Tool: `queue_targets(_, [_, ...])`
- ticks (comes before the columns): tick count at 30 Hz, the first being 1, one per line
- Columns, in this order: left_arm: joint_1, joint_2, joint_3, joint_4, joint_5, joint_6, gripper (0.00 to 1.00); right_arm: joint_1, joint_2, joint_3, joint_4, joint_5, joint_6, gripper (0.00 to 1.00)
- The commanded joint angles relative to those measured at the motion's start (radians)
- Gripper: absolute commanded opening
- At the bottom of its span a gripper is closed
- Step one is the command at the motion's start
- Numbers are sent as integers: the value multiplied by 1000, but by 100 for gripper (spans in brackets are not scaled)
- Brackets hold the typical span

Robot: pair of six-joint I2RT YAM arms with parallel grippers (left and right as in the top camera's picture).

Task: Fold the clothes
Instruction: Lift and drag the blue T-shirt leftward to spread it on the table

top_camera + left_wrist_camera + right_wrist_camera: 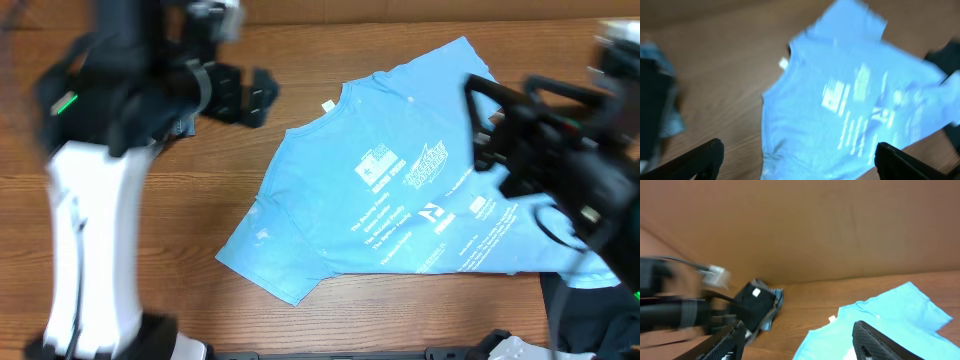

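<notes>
A light blue T-shirt (400,180) with white print lies spread flat on the wooden table, collar toward the back left. It also shows in the left wrist view (840,100) and the right wrist view (890,315). My left gripper (245,95) hangs open and empty above the table, left of the shirt's collar; its fingers (797,160) stand wide apart. My right gripper (480,110) is open and empty above the shirt's right side; its fingers (800,340) are spread wide.
A pile of dark and blue folded clothes (762,305) lies at the back left of the table, seen in the left wrist view (655,110) too. A dark garment (590,320) lies at the front right corner. A brown wall backs the table.
</notes>
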Motion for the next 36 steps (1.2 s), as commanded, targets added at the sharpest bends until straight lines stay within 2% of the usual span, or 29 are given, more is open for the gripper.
queue_targets(1, [-39, 137, -10, 19, -32, 60, 91, -3, 6, 7, -29, 56, 68, 72])
queue_targets(3, [-42, 206, -10, 43, -29, 60, 95, -3, 6, 7, -57, 58, 80, 72])
queue_targets(13, [-39, 556, -10, 97, -83, 51, 93, -3, 25, 6, -181, 74, 194, 70])
queue_targets(21, [-38, 736, -10, 115, -99, 40, 83, -3, 73, -28, -205, 73, 222, 67])
queue_targets(23, [-38, 755, -10, 132, -99, 36, 78, -3, 90, -29, -205, 72, 222, 62])
queue_targets(27, [-38, 769, -10, 171, -100, 36, 64, -3, 113, -28, -205, 73, 230, 61])
queue_targets(29, [-38, 769, -10, 189, -106, 36, 49, -3, 122, -29, -205, 77, 234, 61])
queue_targets(31, [-37, 769, -10, 196, -127, 36, 27, -3, 127, -29, -205, 76, 234, 60])
queue_targets(33, [-29, 769, -10, 198, -150, 36, 14, -4, 132, -29, -205, 77, 236, 60])
queue_targets(34, [-23, 769, -10, 196, -162, 35, 12, -4, 134, -29, -205, 77, 238, 60])
queue_targets(35, [-16, 769, -10, 194, -163, 35, 14, -5, 134, -29, -205, 77, 241, 60])
queue_targets(36, [-7, 769, -10, 190, -148, 26, 33, -6, 134, -29, -205, 77, 243, 60])
